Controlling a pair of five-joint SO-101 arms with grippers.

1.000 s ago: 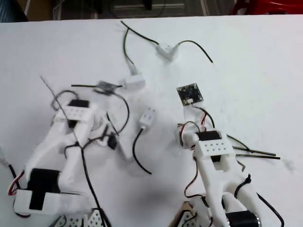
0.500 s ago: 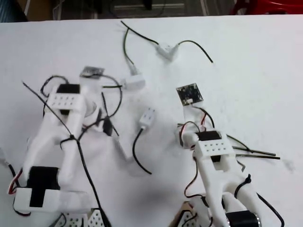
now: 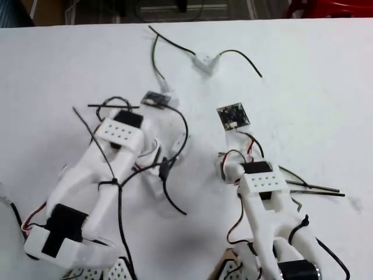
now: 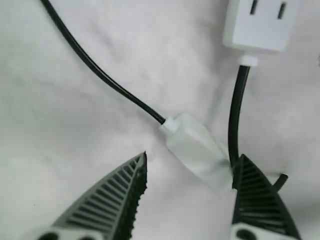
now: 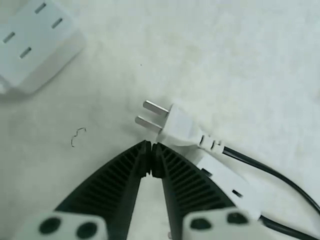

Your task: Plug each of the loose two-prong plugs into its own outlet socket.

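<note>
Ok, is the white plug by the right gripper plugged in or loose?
Loose. The white plug lies on the table with both prongs bare, apart from the outlet socket.

On the table (image 3: 326, 87), the left arm (image 3: 93, 175) lies at eight o'clock and the right arm (image 3: 265, 192) at five. A socket (image 3: 179, 142) sits near centre, at three o'clock of the left arm's wrist. The left gripper (image 4: 192, 159) straddles a second socket lying beside that socket's cable (image 4: 234, 115). A plug (image 5: 177, 127) lies just ahead of the right gripper (image 5: 150, 147), whose tips touch, with a third socket (image 5: 35, 45) farther beyond.
</note>
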